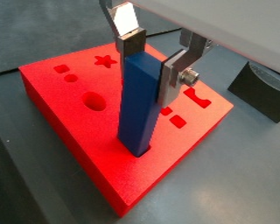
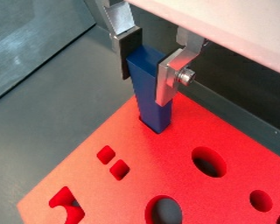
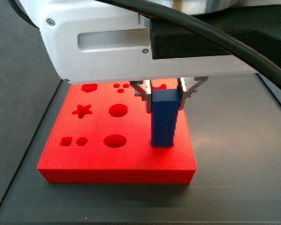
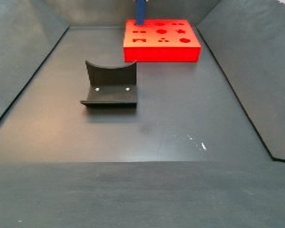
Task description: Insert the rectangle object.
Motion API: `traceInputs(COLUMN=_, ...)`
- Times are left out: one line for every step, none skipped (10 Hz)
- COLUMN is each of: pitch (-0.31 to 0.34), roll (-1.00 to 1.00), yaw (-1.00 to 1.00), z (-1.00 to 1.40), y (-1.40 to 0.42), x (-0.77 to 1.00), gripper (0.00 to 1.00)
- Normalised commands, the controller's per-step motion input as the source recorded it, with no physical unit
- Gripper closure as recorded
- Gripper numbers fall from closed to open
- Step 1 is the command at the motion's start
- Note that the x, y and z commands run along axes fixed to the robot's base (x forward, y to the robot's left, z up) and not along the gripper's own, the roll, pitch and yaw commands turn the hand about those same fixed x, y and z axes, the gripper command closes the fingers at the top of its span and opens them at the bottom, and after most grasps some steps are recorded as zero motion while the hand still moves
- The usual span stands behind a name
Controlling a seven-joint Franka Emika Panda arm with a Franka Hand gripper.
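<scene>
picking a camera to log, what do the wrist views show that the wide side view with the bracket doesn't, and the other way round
Only the wrist views: the pincer, its silver plate fingers either side of the tall plain blue rectangular block, jaws close against its top. The block stands upright, its lower end sunk into the flat red board with shaped holes.

Only the wide side view: the whole dark L-shaped fixture on the floor, apart from the board, and much bare grey floor.

Both: the red board and the blue block, just a sliver at the frame edge in the side view.
</scene>
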Motion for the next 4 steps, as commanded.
traceInputs(pitch=-0.039, roll=0.03, yaw=0.05, z=-0.08, y=-0.14, x=-0.12, gripper=1.0)
traceInputs(pitch=-0.056, roll=0.06, yaw=0.07, z=-0.12, y=-0.19, x=-0.15, gripper=1.0)
traceInputs(pitch=-0.006, roll=0.0, yaw=0.0, z=0.0, y=-0.08, x=0.0, gripper=1.0)
traceInputs(pitch=0.0, roll=0.0, yaw=0.0, z=0.0, y=0.0, x=0.0, gripper=1.0)
